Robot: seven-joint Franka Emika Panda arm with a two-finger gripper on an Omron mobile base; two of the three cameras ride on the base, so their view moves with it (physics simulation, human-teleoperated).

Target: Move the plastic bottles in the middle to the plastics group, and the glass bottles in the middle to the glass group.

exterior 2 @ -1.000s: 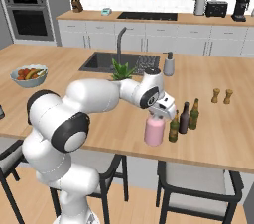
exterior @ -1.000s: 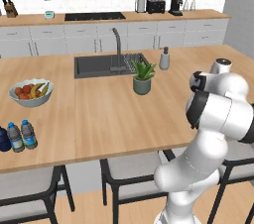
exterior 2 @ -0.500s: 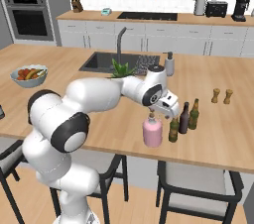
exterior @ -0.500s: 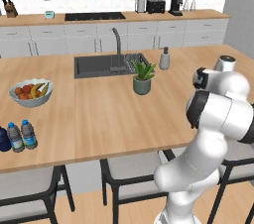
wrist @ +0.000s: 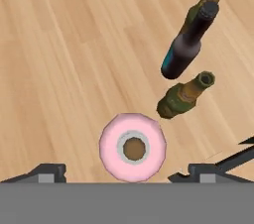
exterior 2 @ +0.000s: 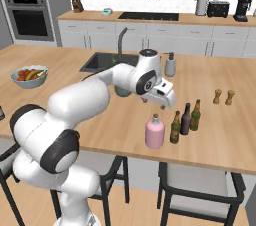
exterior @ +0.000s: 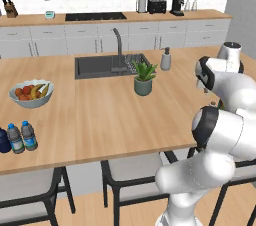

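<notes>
Near the right end of the island counter (exterior 2: pixel 220 142), gripper (exterior 2: pixel 162 101) hanging above the pink bottle (exterior 2: pixel 154 131), jaws spread wide, grasping nothing. From the hand view, fingertips (wrist: pixel 47 172) flanking the pink bottle (wrist: pixel 132 146) without contact, white neck dead centre between them: a release pose, straight above the bottle so a lift clears the cap without tipping it.

Pink bottle upright on the wood, just left of 3 slim long-necked bottles: olive-green bottle (exterior 2: pixel 175 127) nearest it, dark brown bottle (exterior 2: pixel 185 119) next, a further brown-green bottle (exterior 2: pixel 195 115) beyond. Close but apart, no contact visible. Placement beside these reads as deliberate: glass gathered with glass. 2 wooden mills (exterior 2: pixel 223 97) farther back right, well apart from the row.

At the far left end of the counter, 2 small clear water bottles (exterior: pixel 22 136) with blue labels beside a dark navy bottle (exterior: pixel 4 140), near the counter's front edge: plastics gathered. Fruit bowl (exterior: pixel 30 93) behind them, apart.

Judged from the layout: middle of the counter holding just the potted plant (exterior: pixel 143 78), sorting apparently complete or nearly so.
</notes>
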